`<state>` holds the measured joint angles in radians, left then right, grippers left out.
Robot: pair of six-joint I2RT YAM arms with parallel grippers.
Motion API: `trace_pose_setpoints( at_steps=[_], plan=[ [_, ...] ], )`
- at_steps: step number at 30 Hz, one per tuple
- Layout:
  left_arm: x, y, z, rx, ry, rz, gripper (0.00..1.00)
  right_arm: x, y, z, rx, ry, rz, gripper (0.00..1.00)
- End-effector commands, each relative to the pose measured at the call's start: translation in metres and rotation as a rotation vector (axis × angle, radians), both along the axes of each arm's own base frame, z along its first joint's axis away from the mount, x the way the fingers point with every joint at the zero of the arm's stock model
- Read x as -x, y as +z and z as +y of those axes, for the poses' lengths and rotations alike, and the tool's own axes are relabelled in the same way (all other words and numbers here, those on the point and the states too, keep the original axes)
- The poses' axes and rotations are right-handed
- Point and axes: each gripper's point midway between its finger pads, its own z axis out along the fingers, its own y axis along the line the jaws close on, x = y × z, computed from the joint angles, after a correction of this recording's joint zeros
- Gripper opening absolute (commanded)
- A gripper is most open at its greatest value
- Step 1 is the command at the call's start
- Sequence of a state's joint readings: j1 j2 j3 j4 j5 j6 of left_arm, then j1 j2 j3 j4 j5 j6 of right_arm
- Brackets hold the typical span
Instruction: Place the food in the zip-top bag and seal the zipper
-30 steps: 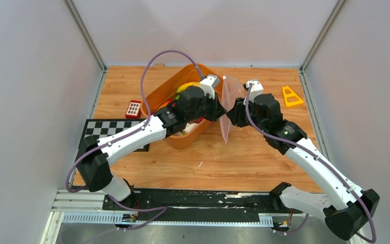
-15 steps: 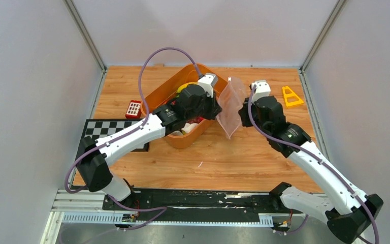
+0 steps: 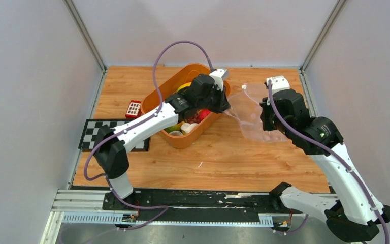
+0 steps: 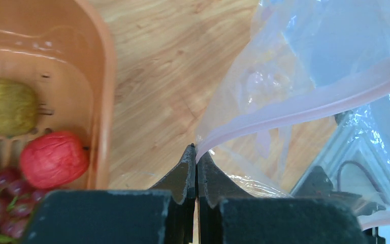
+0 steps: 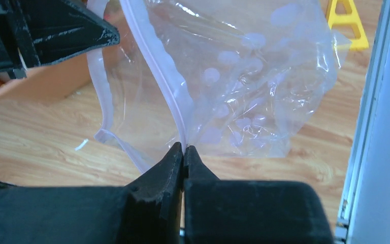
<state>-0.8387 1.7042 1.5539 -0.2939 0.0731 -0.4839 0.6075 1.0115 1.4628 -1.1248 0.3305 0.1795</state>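
The clear zip-top bag hangs stretched between my two grippers, above the wood just right of the orange basket. My left gripper is shut on one end of the pinkish zipper, beside the basket's right rim. My right gripper is shut on the zipper of the other lip, and the mouth gapes between the two strips. The bag looks empty. The food is in the basket: a kiwi, a red fruit, grapes and a yellow piece.
A small red keypad toy lies left of the basket, near a checkerboard mat. A yellow triangular stand sits by the right wall rail, behind the bag. Grey walls close in three sides.
The right gripper closed on the bag's lip. Both arms shifted right and drew apart, and the bag went from hanging narrow and upright to spread wide between them.
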Motion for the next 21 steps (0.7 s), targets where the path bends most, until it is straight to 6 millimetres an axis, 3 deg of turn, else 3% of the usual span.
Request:
trace_pose_setpoints(
  at_steps=[1, 4, 8, 12, 16, 21],
  plan=[
    [0.008, 0.000, -0.030, 0.062, -0.141, 0.030, 0.00, 0.016, -0.022, -0.007, 0.046, -0.004, 0.107, 0.00],
    [0.007, -0.020, -0.032, 0.014, -0.145, 0.061, 0.01, 0.000, -0.038, 0.012, 0.011, 0.009, 0.124, 0.00],
    [-0.014, -0.052, -0.003, -0.135, -0.024, -0.011, 0.06, -0.021, -0.069, 0.022, 0.038, -0.018, 0.169, 0.00],
    [-0.027, -0.082, 0.014, -0.219, 0.012, -0.013, 0.08, -0.039, -0.072, 0.031, -0.023, -0.027, 0.143, 0.00],
    [-0.032, -0.086, 0.018, -0.247, 0.026, -0.023, 0.10, -0.043, -0.056, 0.027, -0.054, -0.048, 0.082, 0.00],
    [-0.021, -0.076, -0.003, -0.146, -0.053, 0.002, 0.27, -0.038, -0.055, 0.030, -0.085, -0.026, 0.065, 0.00]
  ],
)
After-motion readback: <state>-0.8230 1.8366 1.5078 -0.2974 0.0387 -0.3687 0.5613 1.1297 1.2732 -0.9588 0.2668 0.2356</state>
